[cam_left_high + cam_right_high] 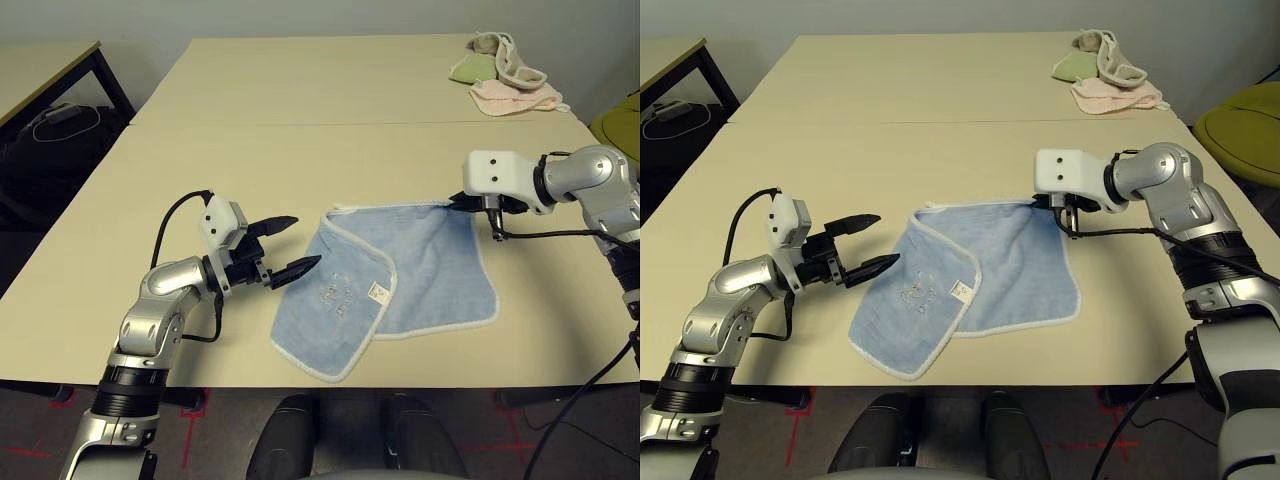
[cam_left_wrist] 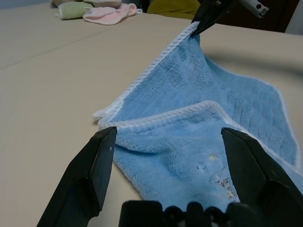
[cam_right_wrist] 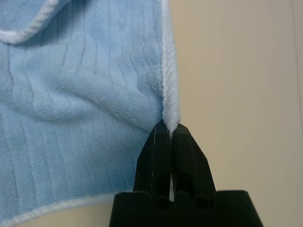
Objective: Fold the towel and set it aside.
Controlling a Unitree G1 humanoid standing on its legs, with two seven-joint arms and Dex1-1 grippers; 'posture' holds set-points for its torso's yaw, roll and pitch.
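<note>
The light-blue towel [image 1: 400,270] with white piping lies on the table's near middle, its left part folded over the rest, showing a white tag [image 1: 378,291] and a faint motif. My right gripper [image 1: 462,203] pinches the towel's far right corner, shut on the piped edge [image 3: 170,111]. My left gripper [image 1: 292,245] stands open just left of the folded part, apart from the cloth; its fingers [image 2: 90,175] frame the folded edge [image 2: 180,118].
A pile of green, beige and pink cloths [image 1: 505,75] lies at the table's far right. A second table [image 1: 40,70] stands at the far left, with a dark bag [image 1: 50,140] below it. A yellow-green chair [image 1: 1245,130] is at the right.
</note>
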